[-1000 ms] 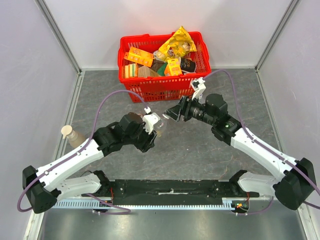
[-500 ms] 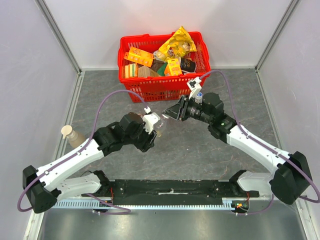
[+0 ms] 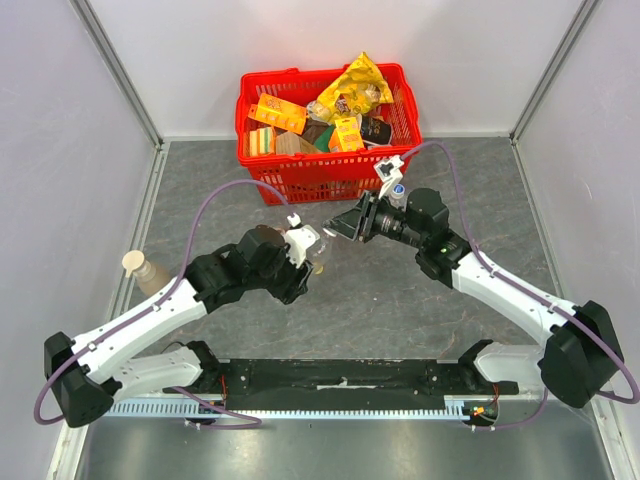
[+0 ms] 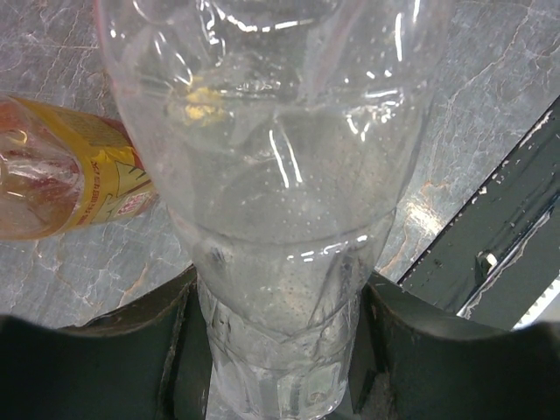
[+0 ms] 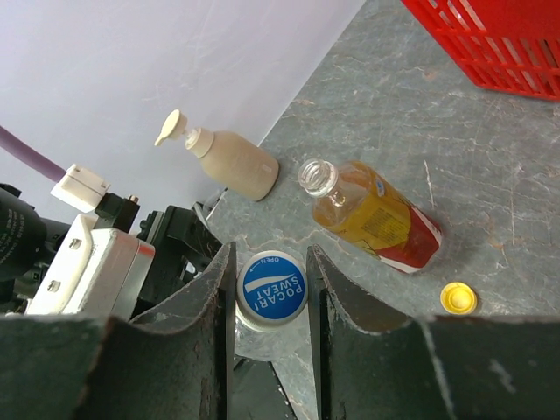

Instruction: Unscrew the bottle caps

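Note:
My left gripper (image 4: 276,350) is shut on the body of a clear plastic bottle (image 4: 280,175) and holds it above the table; in the top view the left gripper (image 3: 303,250) is at mid-table. The blue cap (image 5: 271,289), printed POCARI SWEAT, sits on that bottle's neck. My right gripper (image 5: 269,267) is shut on it, one finger on each side; it also shows in the top view (image 3: 338,228). An orange-labelled bottle (image 5: 374,217) stands open on the table. The yellow cap (image 5: 458,298) lies loose beside it. The white cap is out of view.
A red basket (image 3: 325,180) full of packaged goods stands at the back. A beige pump bottle (image 3: 147,270) stands by the left wall and shows in the right wrist view (image 5: 232,164). The black rail (image 4: 490,236) runs along the table's near edge.
My right gripper has closed on the blue cap. The left arm and the clear bottle have stayed put.

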